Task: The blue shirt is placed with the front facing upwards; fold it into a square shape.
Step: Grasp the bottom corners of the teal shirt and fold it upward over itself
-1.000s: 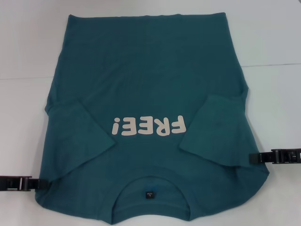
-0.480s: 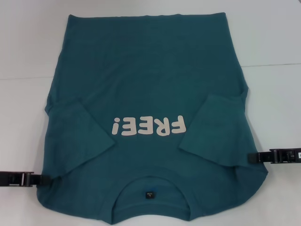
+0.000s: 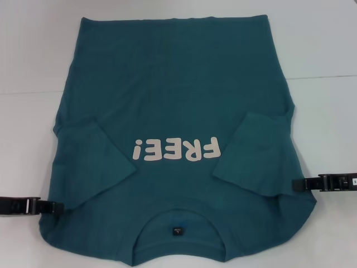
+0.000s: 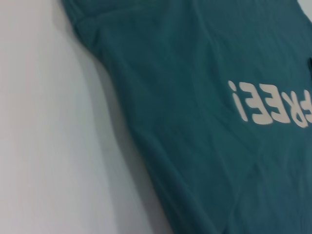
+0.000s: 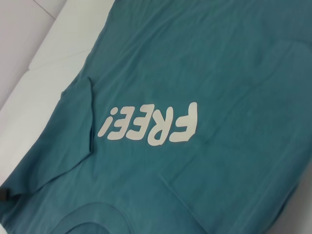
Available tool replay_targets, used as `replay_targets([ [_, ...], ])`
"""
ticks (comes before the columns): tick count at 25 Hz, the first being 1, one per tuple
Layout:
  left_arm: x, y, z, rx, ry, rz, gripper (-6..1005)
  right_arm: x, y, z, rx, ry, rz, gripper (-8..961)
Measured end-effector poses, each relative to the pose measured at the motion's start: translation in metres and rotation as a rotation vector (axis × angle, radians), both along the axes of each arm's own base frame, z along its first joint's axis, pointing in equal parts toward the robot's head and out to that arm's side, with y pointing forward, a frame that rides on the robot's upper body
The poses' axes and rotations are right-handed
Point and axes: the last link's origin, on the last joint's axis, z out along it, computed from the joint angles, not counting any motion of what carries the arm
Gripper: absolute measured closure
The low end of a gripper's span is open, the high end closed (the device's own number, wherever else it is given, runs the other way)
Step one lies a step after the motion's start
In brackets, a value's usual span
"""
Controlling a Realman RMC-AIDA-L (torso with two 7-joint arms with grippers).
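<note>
- The blue shirt [image 3: 178,128] lies flat and face up on the white table [image 3: 323,50], filling the middle of the head view. Its collar is at the bottom edge, its hem at the top, and both sleeves are folded in over the chest.
- Your left gripper [image 3: 56,207] sits at lower left, its tip touching the shirt's side edge near the shoulder.
- Your right gripper [image 3: 298,185] sits at mid right, meeting the opposite edge a little higher in frame.
- You cannot tell whether either gripper has pinched cloth.
- The shirt lies inward from both tips and its long axis runs top to bottom, so each arm is nearest its own side.
</note>
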Motion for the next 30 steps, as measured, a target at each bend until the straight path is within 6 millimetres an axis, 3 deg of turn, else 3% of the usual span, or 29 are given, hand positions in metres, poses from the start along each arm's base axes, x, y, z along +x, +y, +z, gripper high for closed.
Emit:
replay_targets([
  [8, -0.0021, -0.0011, -0.0001, 0.002, -0.004, 0.023, 607, -0.0024, 0.0027, 0.0001, 0.002, 0.0, 0.007, 915],
  [13, -0.0025, -0.0007, 0.0008, 0.007, -0.005, 0.026, 362, -0.0035, 0.0041, 0.0001, 0.002, -0.002, 0.01, 916],
  [24, -0.0016, 0.0006, 0.0004, 0.004, -0.007, 0.042, 235, -0.0045, 0.0056, 0.0003, 0.004, -0.004, 0.013, 914],
  [30, -0.0042, 0.0013, 0.0007, 0.007, 0.011, 0.067, 116, -0.0056, 0.0072, 0.0002, 0.004, -0.007, 0.017, 914],
])
